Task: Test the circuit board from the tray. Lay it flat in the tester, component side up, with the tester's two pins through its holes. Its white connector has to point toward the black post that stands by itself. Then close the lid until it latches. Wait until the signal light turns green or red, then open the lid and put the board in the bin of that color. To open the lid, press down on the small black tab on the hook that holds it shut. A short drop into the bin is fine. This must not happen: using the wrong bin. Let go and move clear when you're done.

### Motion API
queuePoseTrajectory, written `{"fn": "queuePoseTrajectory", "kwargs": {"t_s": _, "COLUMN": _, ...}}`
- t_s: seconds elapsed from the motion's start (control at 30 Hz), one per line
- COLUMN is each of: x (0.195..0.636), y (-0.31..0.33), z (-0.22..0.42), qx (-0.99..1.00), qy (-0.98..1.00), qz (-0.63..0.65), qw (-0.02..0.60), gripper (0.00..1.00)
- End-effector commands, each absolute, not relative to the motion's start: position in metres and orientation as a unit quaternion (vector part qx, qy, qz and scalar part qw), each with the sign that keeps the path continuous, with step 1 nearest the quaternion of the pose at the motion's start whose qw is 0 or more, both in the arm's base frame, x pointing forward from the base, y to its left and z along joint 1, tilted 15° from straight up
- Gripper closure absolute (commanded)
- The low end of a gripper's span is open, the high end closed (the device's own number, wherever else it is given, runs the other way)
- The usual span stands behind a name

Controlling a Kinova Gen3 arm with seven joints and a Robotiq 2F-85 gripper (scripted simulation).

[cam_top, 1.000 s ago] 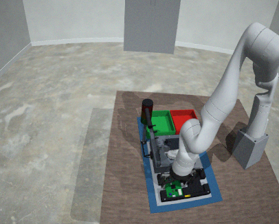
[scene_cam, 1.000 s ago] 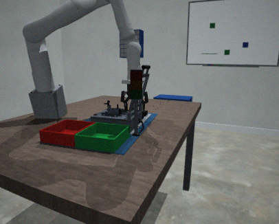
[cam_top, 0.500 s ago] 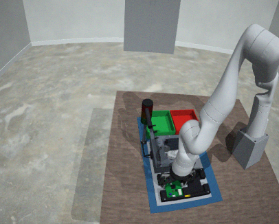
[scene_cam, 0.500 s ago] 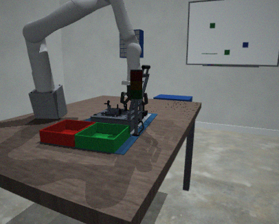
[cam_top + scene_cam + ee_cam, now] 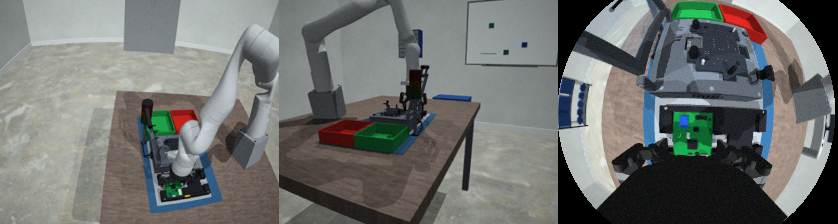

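A green circuit board (image 5: 173, 189) (image 5: 693, 137) lies component side up in the left part of the black tray (image 5: 199, 189) (image 5: 745, 117). A white block shows at its near edge in the top view. My gripper (image 5: 177, 183) (image 5: 692, 144) is open. Its fingers are on either side of the board, with no contact visible; their height is hard to judge. The grey tester (image 5: 164, 164) (image 5: 382, 117) (image 5: 678, 82) stands behind the tray, its lid (image 5: 425, 80) (image 5: 613, 52) raised at the left. The signal light (image 5: 147, 113) (image 5: 415, 84) looks unlit. The board's near edge is hidden in the wrist view.
The green bin (image 5: 161, 124) (image 5: 382, 135) (image 5: 697, 11) and red bin (image 5: 185, 118) (image 5: 344, 132) (image 5: 742, 21) stand side by side behind the tester. Black posts rise from the tester bed. The raised lid and signal light are obstacles on the left. A blue mat (image 5: 214, 196) lies underneath.
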State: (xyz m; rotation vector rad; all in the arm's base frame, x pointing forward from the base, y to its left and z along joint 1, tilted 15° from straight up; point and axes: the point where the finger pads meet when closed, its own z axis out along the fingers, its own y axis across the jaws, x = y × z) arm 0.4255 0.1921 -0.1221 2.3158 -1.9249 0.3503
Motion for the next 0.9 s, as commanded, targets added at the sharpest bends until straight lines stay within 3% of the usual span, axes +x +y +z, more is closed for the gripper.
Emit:
{"fn": "queuePoseTrajectory", "kwargs": {"t_s": 0.0, "x": 0.426, "y": 0.192, "z": -0.123, "qx": 0.763, "qy": -0.634, "qz": 0.115, "qw": 0.055, "gripper": 0.00}}
{"fn": "queuePoseTrajectory", "kwargs": {"t_s": 0.87, "x": 0.427, "y": 0.189, "z": -0.135, "qx": 0.763, "qy": -0.634, "qz": 0.115, "qw": 0.055, "gripper": 0.00}}
